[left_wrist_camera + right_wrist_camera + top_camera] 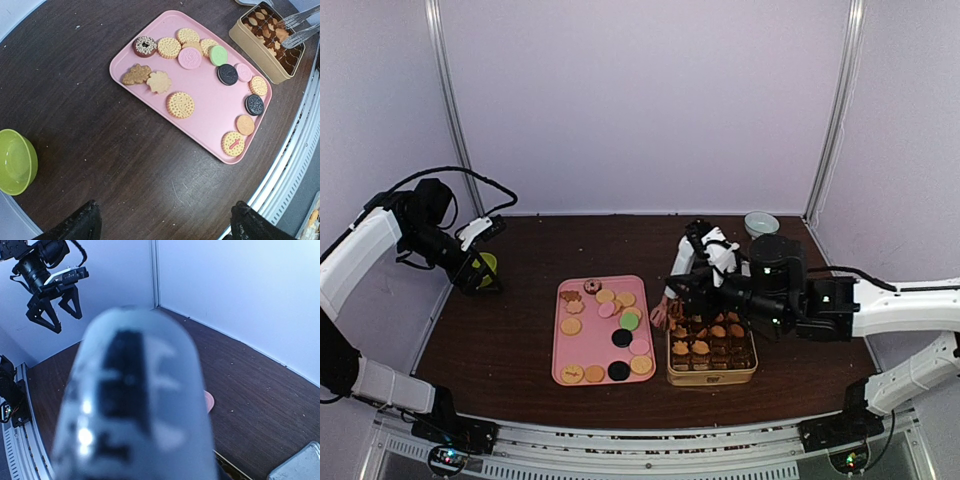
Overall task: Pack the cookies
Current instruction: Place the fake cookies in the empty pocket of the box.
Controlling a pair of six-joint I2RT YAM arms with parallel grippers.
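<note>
Cookies (181,104), tan, pink, black, green: on pink rectangular plastic tray (210,112). Right of tray, right hand (692,290) grasps metal tongs (299,27) over gold rectangular tin (252,47); left hand (165,222) released.

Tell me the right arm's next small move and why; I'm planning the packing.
Probably open the tongs and keep working at the tin, not go to the pink tray yet: the tong tips are over the cookies in the tin.
</note>
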